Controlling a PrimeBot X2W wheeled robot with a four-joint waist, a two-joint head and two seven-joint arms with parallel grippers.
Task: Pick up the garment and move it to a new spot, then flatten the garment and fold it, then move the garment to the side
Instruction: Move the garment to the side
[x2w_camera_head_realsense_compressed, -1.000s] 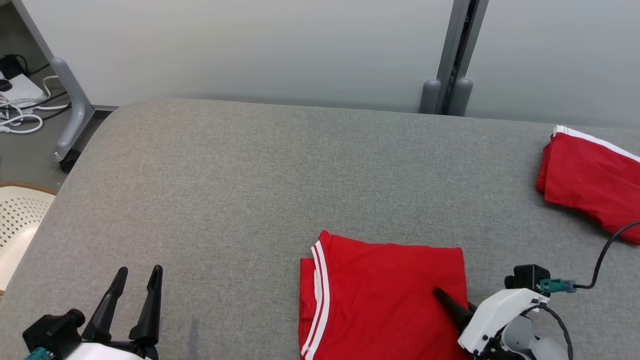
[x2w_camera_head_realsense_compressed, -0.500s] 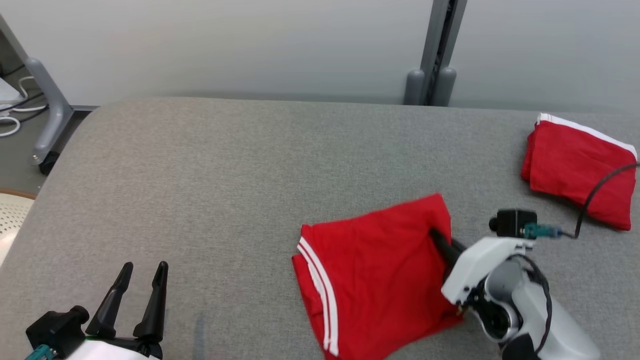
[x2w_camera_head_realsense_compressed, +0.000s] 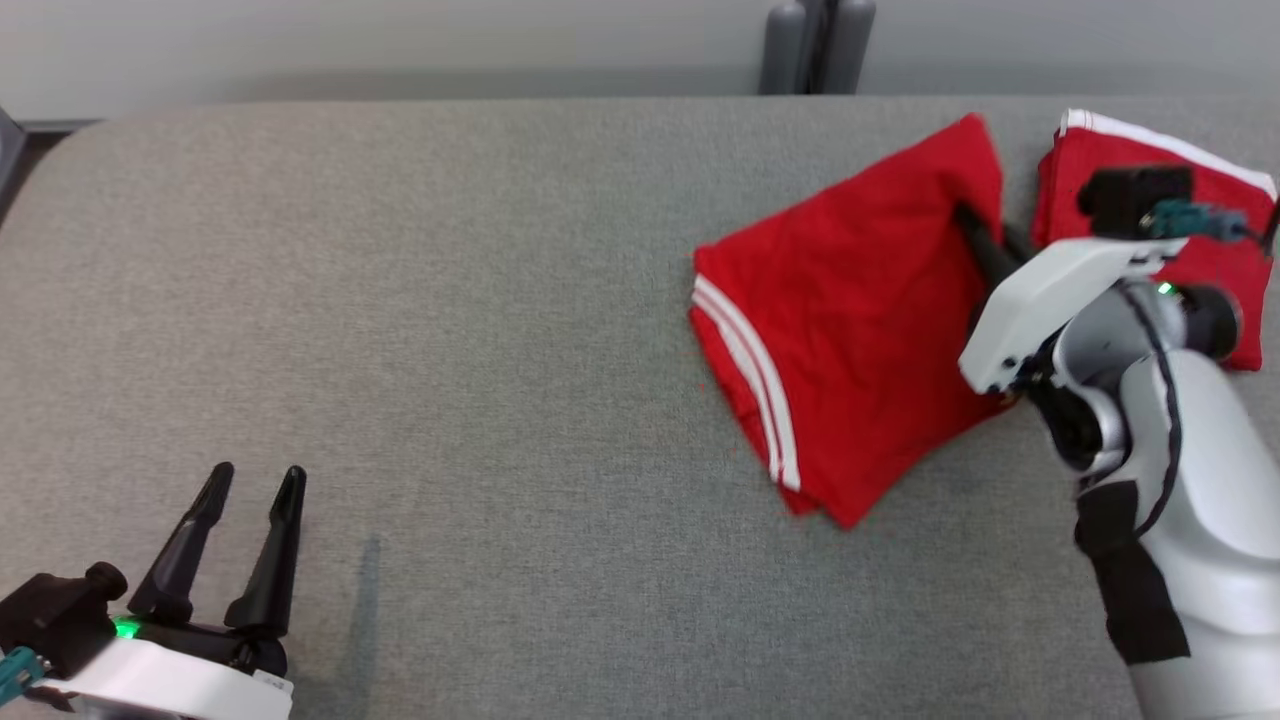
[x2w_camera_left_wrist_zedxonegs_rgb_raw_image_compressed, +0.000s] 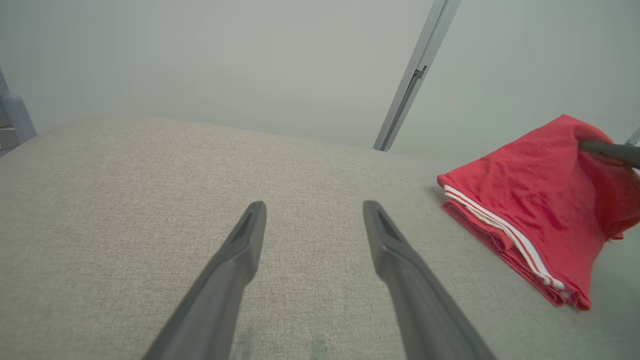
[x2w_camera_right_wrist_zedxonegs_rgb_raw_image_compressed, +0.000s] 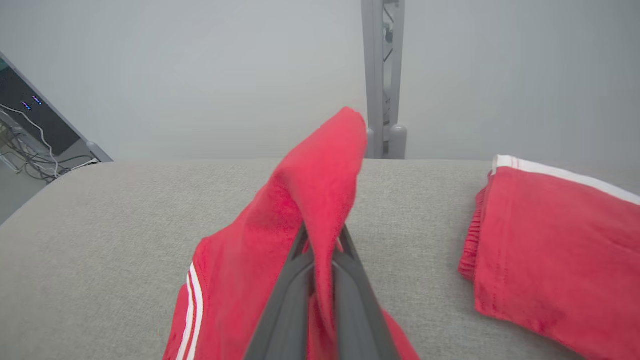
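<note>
the garment (x2w_camera_head_realsense_compressed: 850, 320) lies on the right half of the table (x2w_camera_head_realsense_compressed: 450, 300), second garment (x2w_camera_head_realsense_compressed: 1110, 152) just beside it further right, right gripper (x2w_camera_head_realsense_compressed: 968, 215) clamped on its edge between them, left gripper (x2w_camera_head_realsense_compressed: 255, 480) well apart at front left, post (x2w_camera_head_realsense_compressed: 815, 45) behind.

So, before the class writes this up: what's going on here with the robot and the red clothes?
The robot's right claw is shut on one edge of the folded red garment with white stripes, holding that edge up while the rest lies on the grey padded table. A second red garment lies folded just to its right. The left claw is open over bare table at the near left, holding nothing.
</note>
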